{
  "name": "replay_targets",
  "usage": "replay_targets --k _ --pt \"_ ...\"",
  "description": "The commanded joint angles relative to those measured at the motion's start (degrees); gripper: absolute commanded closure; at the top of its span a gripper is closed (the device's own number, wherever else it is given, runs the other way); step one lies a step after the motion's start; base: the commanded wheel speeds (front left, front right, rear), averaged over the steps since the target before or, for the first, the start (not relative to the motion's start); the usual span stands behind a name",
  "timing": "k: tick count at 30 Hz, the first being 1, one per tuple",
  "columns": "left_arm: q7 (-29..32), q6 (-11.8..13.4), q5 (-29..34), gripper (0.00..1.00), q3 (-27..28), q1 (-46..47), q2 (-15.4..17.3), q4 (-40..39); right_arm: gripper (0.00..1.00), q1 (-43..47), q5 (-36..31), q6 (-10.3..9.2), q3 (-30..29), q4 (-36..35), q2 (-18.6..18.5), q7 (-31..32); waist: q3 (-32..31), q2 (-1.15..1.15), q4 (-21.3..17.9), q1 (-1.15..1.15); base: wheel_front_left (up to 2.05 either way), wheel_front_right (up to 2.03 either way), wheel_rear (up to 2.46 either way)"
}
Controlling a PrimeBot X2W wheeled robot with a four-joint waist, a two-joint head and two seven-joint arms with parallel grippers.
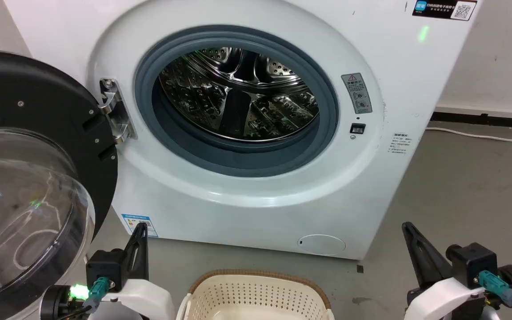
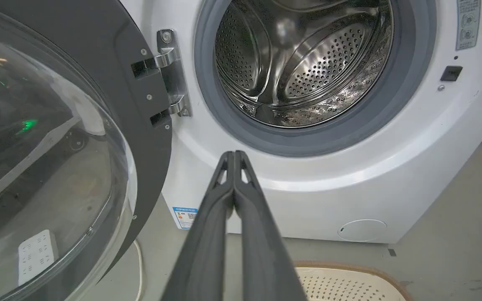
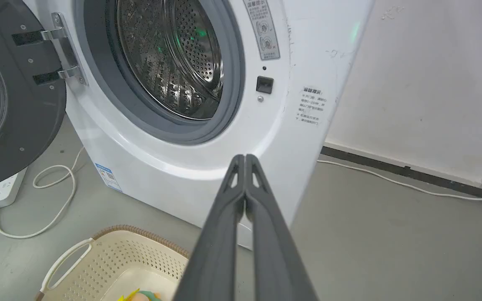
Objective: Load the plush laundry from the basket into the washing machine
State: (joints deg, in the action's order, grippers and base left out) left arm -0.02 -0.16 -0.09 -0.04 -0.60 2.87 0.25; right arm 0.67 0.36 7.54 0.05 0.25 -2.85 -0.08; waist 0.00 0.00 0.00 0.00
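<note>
The white washing machine [image 1: 256, 209] stands ahead with its steel drum [image 1: 238, 93] bare and its black-framed glass door [image 1: 29, 178] swung open to the left. The cream basket [image 1: 256, 295] sits on the floor before it, at the bottom of the head view. A bit of the plush laundry [image 3: 140, 296], yellow, pink and green, peeks from the basket [image 3: 132, 263] in the right wrist view. My left gripper [image 2: 234, 154] is shut and holds nothing, left of the basket. My right gripper [image 3: 245, 157] is shut too, right of the basket.
A white power strip [image 3: 0, 190] and looped cable [image 3: 52, 200] lie on the floor beside the open door. Another cable [image 1: 482, 135] runs along the wall to the right. Grey floor stretches to the right of the machine.
</note>
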Motion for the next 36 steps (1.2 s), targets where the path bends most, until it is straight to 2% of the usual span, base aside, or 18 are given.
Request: replay_targets --k 1,31,32,36 --pt "0.0 0.2 0.1 1.00 0.0 0.6 0.0 -0.2 1.00 -0.7 -0.4 -0.05 0.0 -0.2 0.0 0.1 0.0 0.00 0.0 0.00 0.00 0.00 0.00" --pt "0.0 0.2 0.1 1.00 0.0 0.6 0.0 -0.2 1.00 -0.7 -0.4 -0.05 0.0 -0.2 0.0 0.1 0.0 0.00 0.0 0.00 0.00 0.00 0.00" --pt "0.0 0.0 0.0 0.00 0.0 0.0 0.0 0.0 0.00 0.0 0.0 0.00 0.0 0.0 0.0 0.0 0.0 0.00 0.0 0.00 0.00 0.00 0.00" --pt "-0.1 0.0 0.0 0.00 0.0 0.0 0.0 0.0 0.00 0.0 0.1 0.00 0.1 0.0 0.0 -0.1 0.0 0.00 0.0 0.00 0.00 0.00 0.00"
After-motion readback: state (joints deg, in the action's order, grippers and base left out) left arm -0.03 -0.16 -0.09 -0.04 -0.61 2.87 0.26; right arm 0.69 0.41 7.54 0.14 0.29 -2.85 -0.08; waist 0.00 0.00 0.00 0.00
